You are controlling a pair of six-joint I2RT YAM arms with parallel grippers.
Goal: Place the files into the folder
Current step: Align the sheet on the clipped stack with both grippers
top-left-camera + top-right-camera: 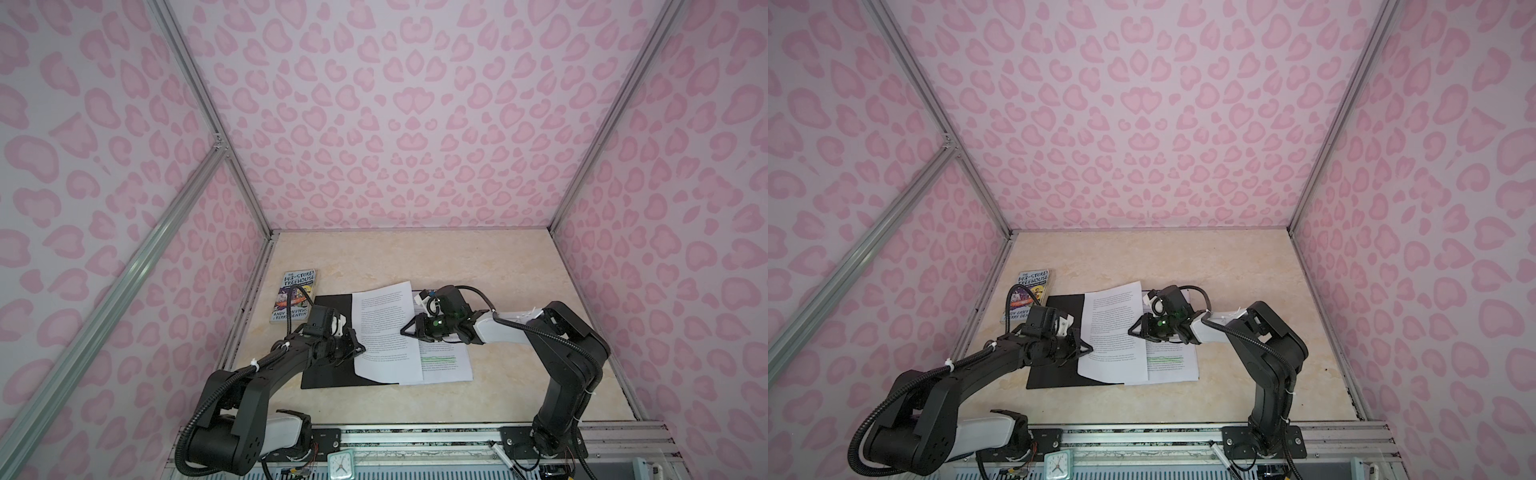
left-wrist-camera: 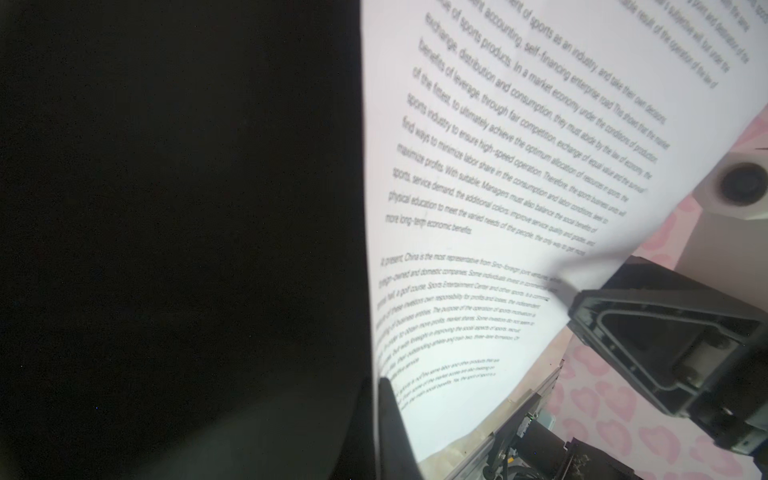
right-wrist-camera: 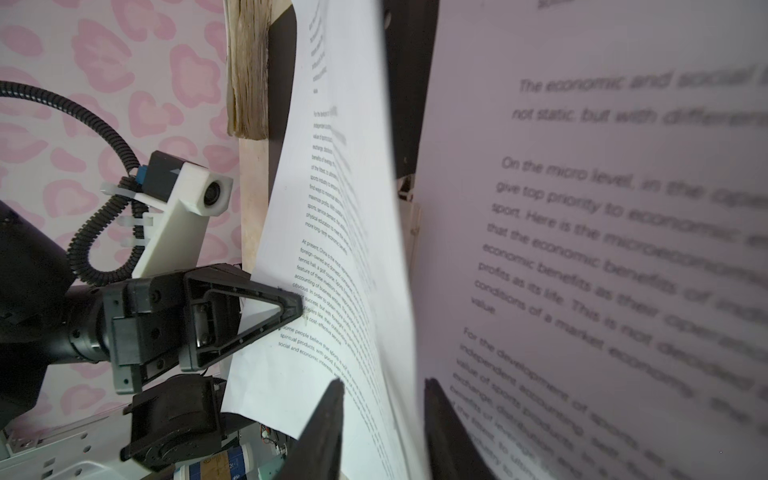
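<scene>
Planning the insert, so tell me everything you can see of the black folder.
The folder is thin, plain black and rectangular, lying flat on the beige table beside the Treehouse paperback. A printed white sheet covers its right side, and the left hand, shut on that sheet's edge, sits above its middle. No clip or logo shows.

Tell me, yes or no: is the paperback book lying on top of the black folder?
No, the book lies on the table beside the folder, not on it.

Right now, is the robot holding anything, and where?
The left gripper pinches the top sheet by its left edge; the right gripper straddles its right edge, jaws apart.
</scene>
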